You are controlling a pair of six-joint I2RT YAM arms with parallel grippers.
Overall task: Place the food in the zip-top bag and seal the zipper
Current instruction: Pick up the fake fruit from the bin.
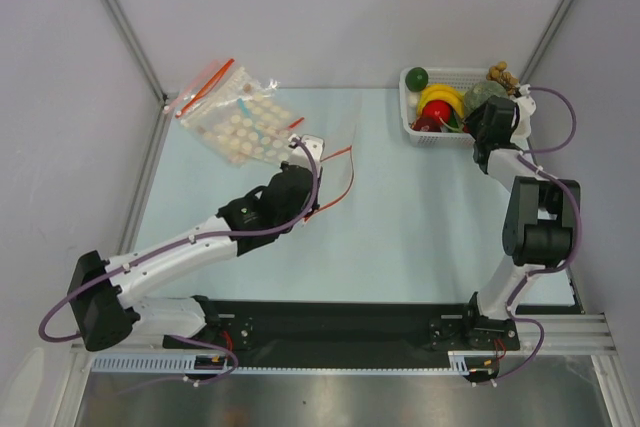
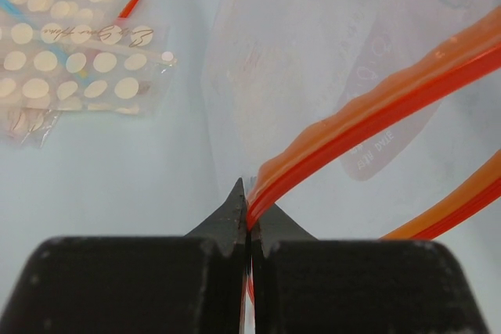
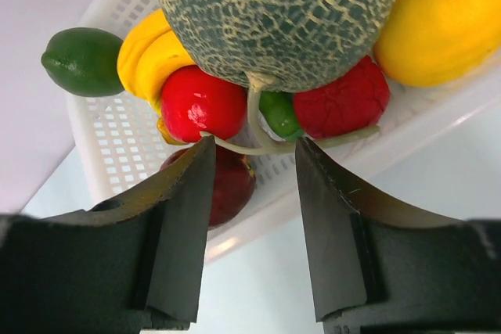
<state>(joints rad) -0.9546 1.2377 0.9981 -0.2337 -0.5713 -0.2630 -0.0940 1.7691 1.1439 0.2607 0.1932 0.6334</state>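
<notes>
My left gripper [image 1: 312,152] [image 2: 250,213] is shut on one end of the red zipper [image 2: 376,107] [image 1: 340,154] of the clear zip-top bag [image 2: 313,68] [image 1: 335,173], whose mouth hangs open; its second red strip [image 2: 462,205] runs lower right. My right gripper [image 1: 474,129] [image 3: 255,142] is open and empty over the front part of the white basket [image 3: 117,154] [image 1: 405,97]. In the basket lie the rough grey-green ball [image 3: 274,13] [image 1: 484,94], the shiny red fruit [image 3: 202,103], a dark red piece [image 3: 233,181] and the dark green ball [image 3: 82,60] [image 1: 416,77].
Yellow bananas [image 3: 149,56] [image 1: 440,97], a yellow fruit [image 3: 446,21], a rough red fruit [image 3: 344,103] and brown grapes [image 1: 502,73] share the basket. Clear disc-patterned bags [image 1: 240,122] [image 2: 70,52] lie at the back left. Walls close the table's sides and back.
</notes>
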